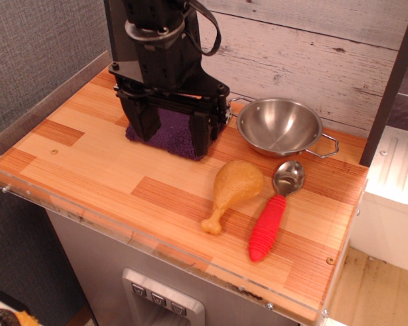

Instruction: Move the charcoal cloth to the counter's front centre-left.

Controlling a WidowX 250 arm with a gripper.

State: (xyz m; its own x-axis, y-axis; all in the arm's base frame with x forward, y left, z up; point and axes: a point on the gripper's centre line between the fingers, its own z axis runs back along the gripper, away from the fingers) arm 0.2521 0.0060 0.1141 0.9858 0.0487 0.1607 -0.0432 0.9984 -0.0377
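Note:
The charcoal cloth (pixel 168 133) is a dark purple fuzzy cloth lying flat at the back middle of the butcher-block counter (pixel 95 170). My black gripper (pixel 171 129) hangs straight over it, fingers spread wide. One finger (pixel 142 119) stands at the cloth's left edge and the other (pixel 205 134) at its right edge, both tips held well above the counter. The jaws are open and hover above the cloth. The cloth's back part is hidden behind the gripper body.
A steel bowl (pixel 279 126) with wire handles sits just right of the gripper. A yellow toy chicken drumstick (pixel 232 191) and a red-handled metal spoon (pixel 275 211) lie at the front right. A clear acrylic rim (pixel 122 234) edges the counter front.

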